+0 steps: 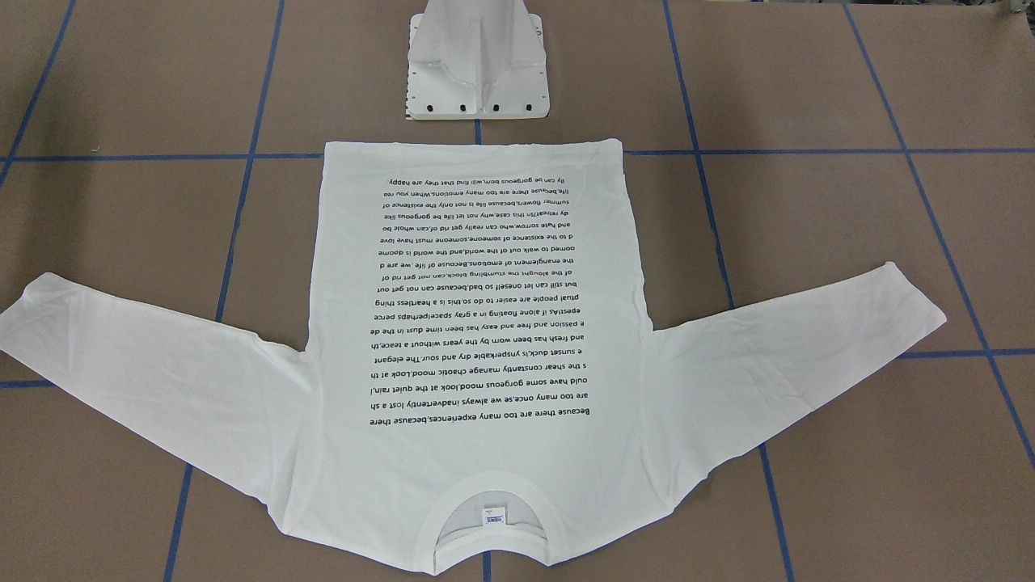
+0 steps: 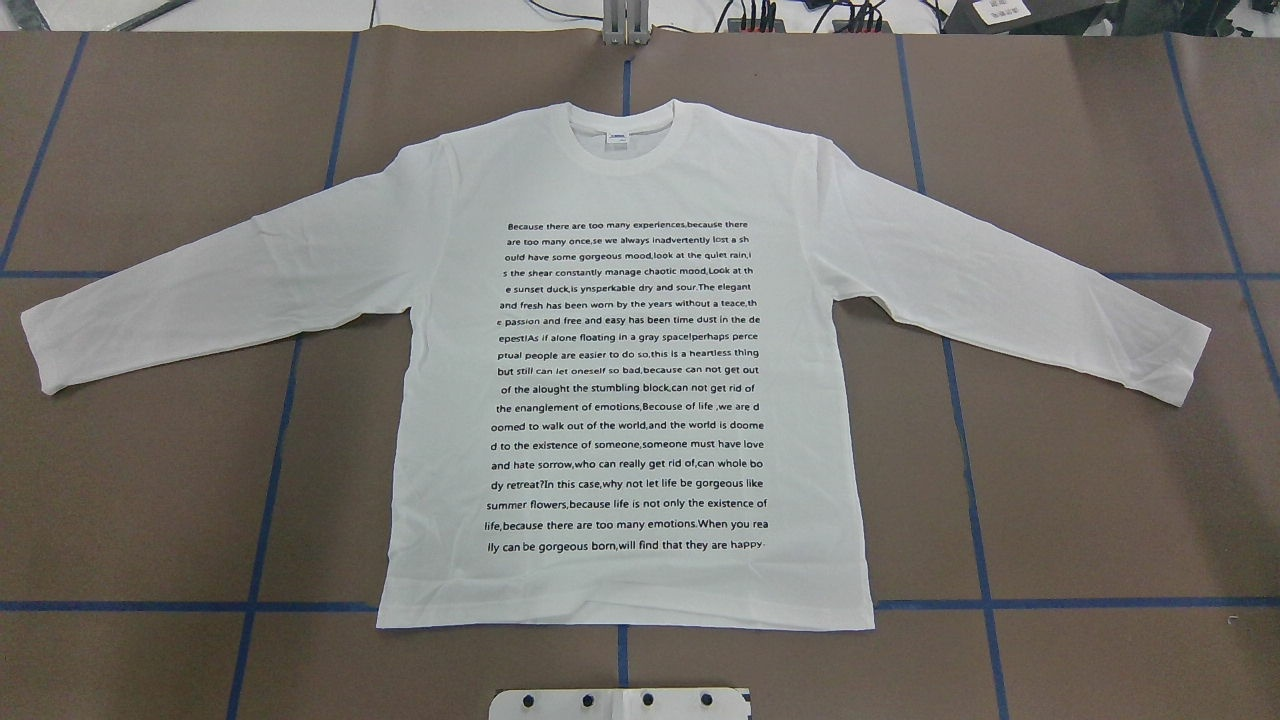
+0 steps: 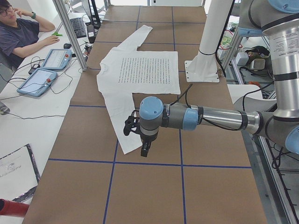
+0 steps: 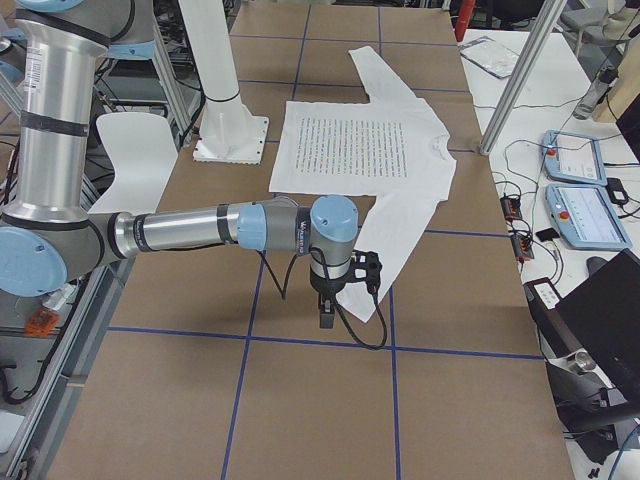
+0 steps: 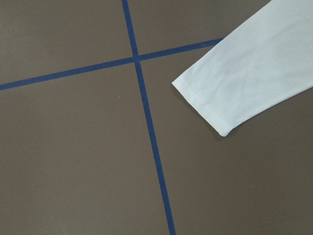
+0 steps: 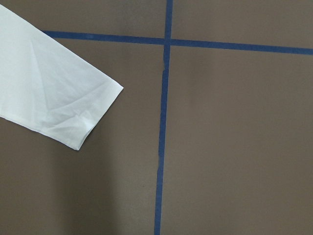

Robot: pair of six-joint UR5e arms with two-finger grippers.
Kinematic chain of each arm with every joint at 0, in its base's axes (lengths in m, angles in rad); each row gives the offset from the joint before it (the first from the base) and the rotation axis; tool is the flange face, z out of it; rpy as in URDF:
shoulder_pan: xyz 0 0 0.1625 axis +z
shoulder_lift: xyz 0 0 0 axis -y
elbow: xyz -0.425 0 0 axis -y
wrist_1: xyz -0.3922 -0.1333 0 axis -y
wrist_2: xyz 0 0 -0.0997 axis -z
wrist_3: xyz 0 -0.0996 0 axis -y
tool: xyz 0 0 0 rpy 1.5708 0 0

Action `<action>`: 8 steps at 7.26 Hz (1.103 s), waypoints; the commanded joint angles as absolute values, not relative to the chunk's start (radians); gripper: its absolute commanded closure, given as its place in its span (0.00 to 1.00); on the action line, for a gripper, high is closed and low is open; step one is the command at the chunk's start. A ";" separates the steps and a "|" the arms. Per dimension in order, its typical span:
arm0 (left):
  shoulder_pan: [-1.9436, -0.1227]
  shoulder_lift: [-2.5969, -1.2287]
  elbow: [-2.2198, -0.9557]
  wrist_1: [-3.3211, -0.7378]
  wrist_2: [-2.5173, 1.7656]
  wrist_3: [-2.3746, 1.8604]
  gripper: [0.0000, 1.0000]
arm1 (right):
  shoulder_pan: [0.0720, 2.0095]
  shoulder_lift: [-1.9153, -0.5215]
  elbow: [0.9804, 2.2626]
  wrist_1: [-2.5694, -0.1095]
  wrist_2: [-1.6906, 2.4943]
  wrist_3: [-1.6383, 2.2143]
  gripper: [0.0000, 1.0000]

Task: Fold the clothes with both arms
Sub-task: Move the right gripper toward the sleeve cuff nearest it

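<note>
The white long-sleeved T-shirt [image 2: 620, 180] lies flat and face up on the brown table, text block visible, collar [image 2: 628, 130] away from the robot, both sleeves spread out. It also shows in the front view [image 1: 485, 469]. My left gripper [image 3: 145, 151] hangs over bare table beside the cuff of the sleeve on my left [image 5: 234, 83]. My right gripper [image 4: 326, 318] hangs over bare table beside the cuff of the other sleeve [image 6: 54, 98]. Both grippers show only in the side views, so I cannot tell whether they are open or shut. No fingers show in the wrist views.
The white pedestal base [image 1: 477, 73] stands just behind the shirt's hem. Blue tape lines [image 2: 270, 500] grid the table. An operator [image 3: 18, 32] sits at a side desk with tablets [image 3: 46, 70]. More tablets [image 4: 580, 190] lie along the far edge.
</note>
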State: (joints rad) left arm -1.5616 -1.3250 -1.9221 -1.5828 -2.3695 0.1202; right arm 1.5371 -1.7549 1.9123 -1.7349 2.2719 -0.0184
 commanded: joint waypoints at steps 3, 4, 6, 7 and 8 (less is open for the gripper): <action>-1.554 -1.338 -1.957 -1.583 -2.367 0.117 0.00 | 1.511 -1.740 1.910 -1.698 2.270 -0.014 0.00; -1.554 -1.368 -1.942 -1.583 -2.329 0.117 0.00 | 1.487 -1.715 1.895 -1.668 2.270 0.055 0.00; -1.557 -1.371 -1.957 -1.582 -2.281 0.120 0.00 | 1.341 -1.704 1.814 -1.402 2.261 0.283 0.00; -1.557 -1.371 -1.959 -1.582 -2.283 0.115 0.00 | 1.281 -1.704 1.728 -1.221 2.258 0.434 0.00; -1.559 -1.371 -1.963 -1.582 -2.281 0.114 0.00 | 1.231 -1.707 1.677 -1.074 2.238 0.601 0.00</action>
